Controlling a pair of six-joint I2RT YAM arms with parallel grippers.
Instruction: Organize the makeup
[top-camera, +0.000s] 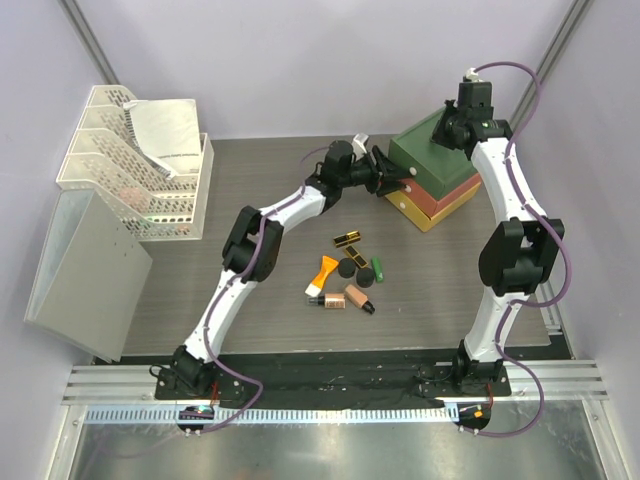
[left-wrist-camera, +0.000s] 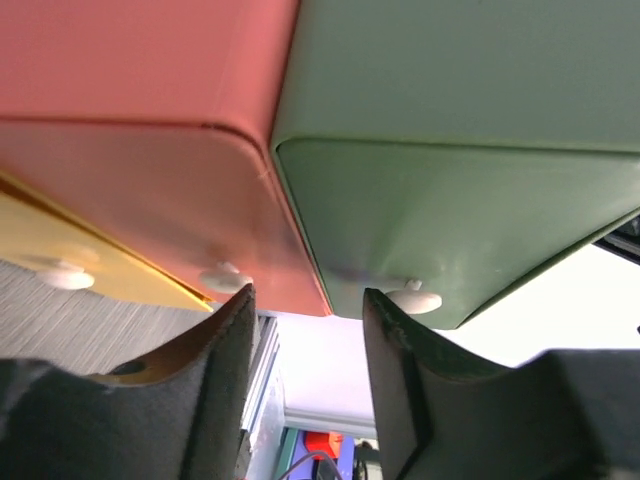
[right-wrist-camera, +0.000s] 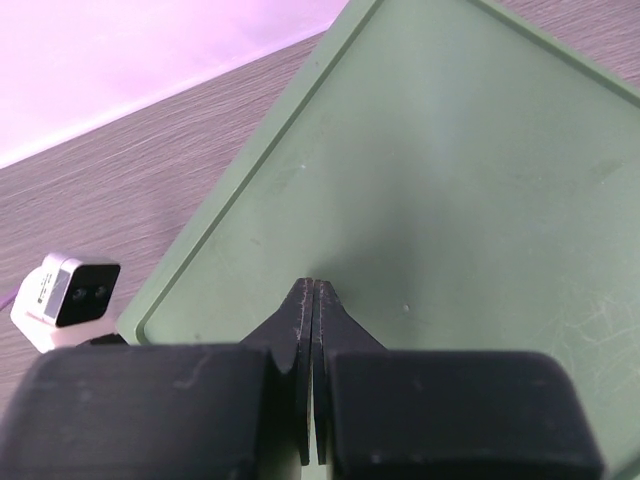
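Observation:
The makeup lies loose mid-table: an orange tube (top-camera: 324, 270), two peach bottles (top-camera: 352, 298), two black-gold sticks (top-camera: 347, 238), two black compacts (top-camera: 347, 268) and a green tube (top-camera: 378, 268). My left gripper (top-camera: 392, 172) is far from them, at the front of the stacked drawer box (top-camera: 432, 180). In the left wrist view the left gripper (left-wrist-camera: 305, 300) is open and holds nothing. One finger sits just below the orange drawer's white knob (left-wrist-camera: 225, 280), the other beside the green drawer's knob (left-wrist-camera: 413, 298). My right gripper (right-wrist-camera: 314, 287) is shut, its tips on the box's green top (right-wrist-camera: 450, 180).
A white mesh file rack (top-camera: 130, 165) with papers and a grey folder (top-camera: 85, 270) stand at the left. The yellow drawer's knob (left-wrist-camera: 65, 275) shows at the left of the left wrist view. The left arm's wrist camera (right-wrist-camera: 65, 295) appears beside the box.

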